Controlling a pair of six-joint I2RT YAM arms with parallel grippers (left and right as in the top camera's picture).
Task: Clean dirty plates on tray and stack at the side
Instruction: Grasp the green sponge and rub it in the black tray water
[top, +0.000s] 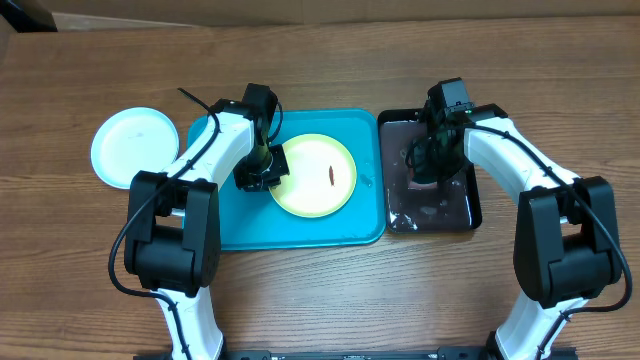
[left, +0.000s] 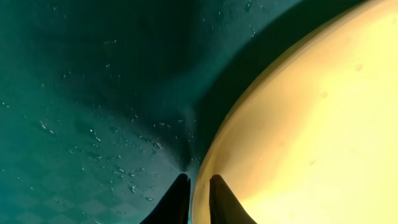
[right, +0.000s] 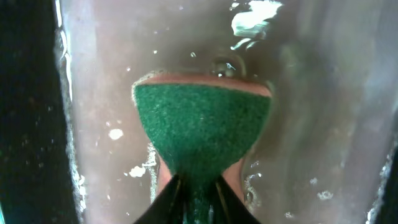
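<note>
Top view, blue tray (top: 230, 225): it sits in the middle of the table (top: 320, 300).
Top view, yellow plate (top: 312, 178): it lies on the right half of the blue tray, with a red-brown smear (top: 331, 174) near its middle.
Top view, pale plate (top: 133, 147): it lies on the table, just off the tray's left edge.
Top view, black tray (top: 440, 205): it sits right beside the blue tray's right edge and looks wet.
Top view, left gripper (top: 263, 170): at the yellow plate's left rim.
Top view, right gripper (top: 428, 160): low over the black tray.
Left wrist view, left gripper (left: 198, 186): the two fingers straddle the rim of the yellow plate (left: 311, 124), one finger on each side.
Left wrist view, blue tray (left: 93, 93): small water drops dot it.
Right wrist view, right gripper (right: 196, 186): clenched on the near end of a green sponge (right: 202, 121).
Right wrist view, black tray (right: 99, 74): the sponge lies on its wet floor.
</note>
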